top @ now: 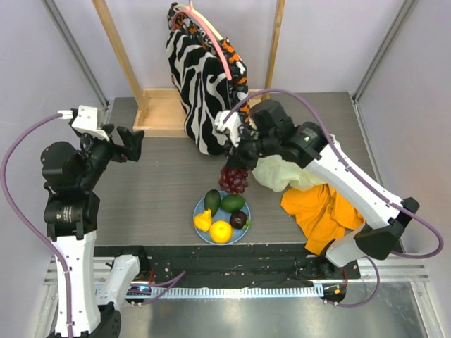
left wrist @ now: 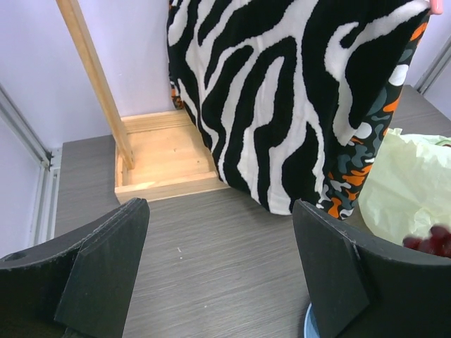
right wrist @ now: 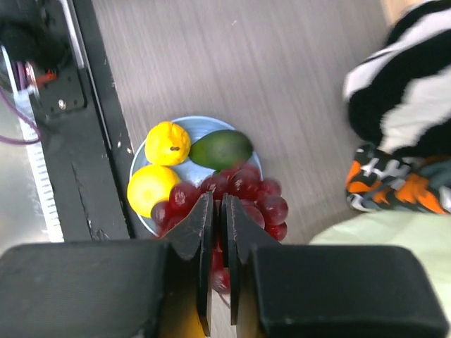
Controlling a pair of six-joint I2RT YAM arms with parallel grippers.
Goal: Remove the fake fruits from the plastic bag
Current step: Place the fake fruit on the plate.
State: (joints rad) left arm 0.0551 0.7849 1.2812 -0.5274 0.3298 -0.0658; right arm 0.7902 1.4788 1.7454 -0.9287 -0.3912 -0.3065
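Note:
My right gripper (top: 236, 160) is shut on the stem of a bunch of dark red grapes (top: 235, 180) and holds it high above the far edge of the light blue plate (top: 232, 239). On the plate lie two green avocados (top: 213, 201) (top: 233, 203), a yellow lemon (top: 203, 221), an orange ball (top: 220, 232) and a dark purple fruit (top: 239, 219). The pale yellow-green plastic bag (top: 282, 172) lies crumpled under my right arm. In the right wrist view the grapes (right wrist: 254, 193) hang below the gripper (right wrist: 219, 204). My left gripper (top: 132, 144) is open and empty at the left.
A zebra-patterned garment (top: 204, 91) hangs from a wooden stand (top: 158, 113) at the back. An orange cloth (top: 320, 211) lies right of the plate, partly under the bag. The black table edge rail (top: 211, 253) runs just below the plate.

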